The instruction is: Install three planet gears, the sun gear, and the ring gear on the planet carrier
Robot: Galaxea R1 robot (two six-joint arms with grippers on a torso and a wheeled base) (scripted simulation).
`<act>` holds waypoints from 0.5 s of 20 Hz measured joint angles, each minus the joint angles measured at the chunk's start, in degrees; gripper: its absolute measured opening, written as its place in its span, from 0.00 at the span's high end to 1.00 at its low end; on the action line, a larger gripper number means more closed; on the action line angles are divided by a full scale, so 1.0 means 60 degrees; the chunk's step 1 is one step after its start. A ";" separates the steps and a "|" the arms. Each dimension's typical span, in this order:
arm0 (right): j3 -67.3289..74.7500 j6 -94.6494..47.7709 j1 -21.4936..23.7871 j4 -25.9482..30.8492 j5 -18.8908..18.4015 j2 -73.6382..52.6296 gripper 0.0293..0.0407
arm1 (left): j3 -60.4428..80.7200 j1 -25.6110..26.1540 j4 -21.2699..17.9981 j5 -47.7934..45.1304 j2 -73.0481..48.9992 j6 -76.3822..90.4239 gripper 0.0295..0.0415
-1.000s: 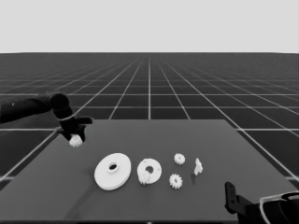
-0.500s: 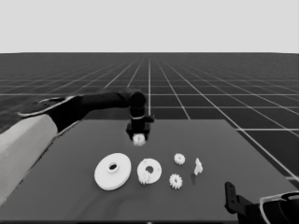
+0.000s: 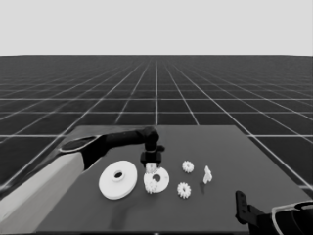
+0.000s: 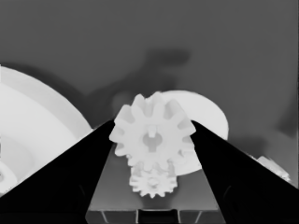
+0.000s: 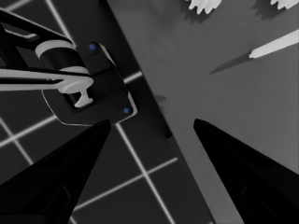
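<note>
Left end effector (image 3: 152,165), gripping a gear (image 4: 153,130), has swung in over the smaller round part (image 3: 156,180) directly beneath; placement looks imminent.

A dark tabletop (image 3: 230,147) carries the white parts, all grouped toward its near middle. The larger round part (image 3: 118,179) lies flat at the left of the group, with the smaller round part (image 3: 157,180) just beside it on the right. Further right lie 2 loose gears (image 3: 188,166) (image 3: 184,190), apart from each other, and a thin white piece (image 3: 207,175) beyond them.
</note>
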 joint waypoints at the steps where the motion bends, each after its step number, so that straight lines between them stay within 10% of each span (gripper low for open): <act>1: 0.0000 0.0000 0.0000 0.0000 0.0000 0.0000 0.19 | -0.0138 0.0083 0.0068 -0.0061 0.0047 0.0074 0.86; 5: 0.0000 0.0000 0.0000 0.0000 0.0000 0.0000 0.19 | -0.0309 0.0172 0.0153 -0.0141 0.0106 0.0165 0.86; 7: 0.0000 0.0000 0.0000 0.0000 0.0000 0.0000 0.19 | -0.0324 0.0183 0.0160 -0.0149 0.0111 0.0173 0.36; 10: 0.0000 0.0000 0.0000 0.0000 0.0000 0.0000 0.19 | -0.0330 0.0186 0.0163 -0.0153 0.0113 0.0176 0.26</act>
